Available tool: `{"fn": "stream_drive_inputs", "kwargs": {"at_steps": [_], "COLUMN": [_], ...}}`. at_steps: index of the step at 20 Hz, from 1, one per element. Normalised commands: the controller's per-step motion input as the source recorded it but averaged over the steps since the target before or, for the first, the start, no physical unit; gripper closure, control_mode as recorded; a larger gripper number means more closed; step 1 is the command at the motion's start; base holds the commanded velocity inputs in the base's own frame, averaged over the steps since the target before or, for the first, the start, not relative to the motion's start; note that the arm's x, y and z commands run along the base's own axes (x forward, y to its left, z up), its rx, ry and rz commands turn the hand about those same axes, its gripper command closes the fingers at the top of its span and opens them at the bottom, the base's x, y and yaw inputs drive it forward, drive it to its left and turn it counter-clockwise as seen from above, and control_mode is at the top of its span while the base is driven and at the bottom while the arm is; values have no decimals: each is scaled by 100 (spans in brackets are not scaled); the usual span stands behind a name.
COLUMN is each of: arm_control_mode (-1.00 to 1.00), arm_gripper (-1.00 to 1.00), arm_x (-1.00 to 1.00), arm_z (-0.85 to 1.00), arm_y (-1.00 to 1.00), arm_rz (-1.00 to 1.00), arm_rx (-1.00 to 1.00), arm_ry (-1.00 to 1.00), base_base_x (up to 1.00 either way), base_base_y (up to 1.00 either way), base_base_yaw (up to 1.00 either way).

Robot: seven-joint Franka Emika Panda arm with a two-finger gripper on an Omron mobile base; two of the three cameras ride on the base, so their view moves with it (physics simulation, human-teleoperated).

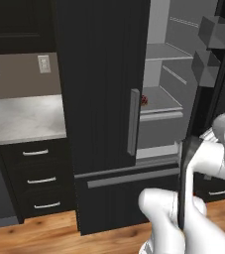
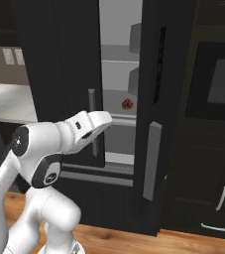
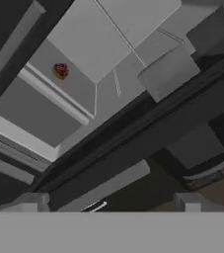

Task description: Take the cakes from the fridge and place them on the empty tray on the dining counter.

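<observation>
Before the open fridge point(image 2: 134, 74) the gripper point(image 2: 100, 124) hung with its jaws spread wide and nothing between them, well short of the shelves. One cake point(image 2: 127, 104) was visible, a tiny dark red-topped thing sitting alone on a pale grey middle shelf point(image 1: 158, 101). One fridge door stood swung open, the other shut. The white arm point(image 2: 39, 149) was bent at the elbow, with the hand reaching forward toward the opening.
</observation>
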Motion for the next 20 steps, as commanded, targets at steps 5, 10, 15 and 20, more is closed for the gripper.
{"fn": "stream_drive_inputs", "kwargs": {"at_steps": [5,10,15,20], "arm_control_mode": [-100,-100,-100,-100], "arm_gripper": [-100,-100,-100,-100], "arm_x": [0,0,2,34], "arm_z": [4,-13,-32,-28], "arm_y": [74,31,3,-8], "arm_rz": [-11,-14,-19,-7], "arm_rx": [-41,-30,-14,-12], "arm_ry": [9,1,2,2], "base_base_x": [0,0,0,0], "base_base_y": [0,0,0,0], "base_base_yaw": [0,0,0,0]}}
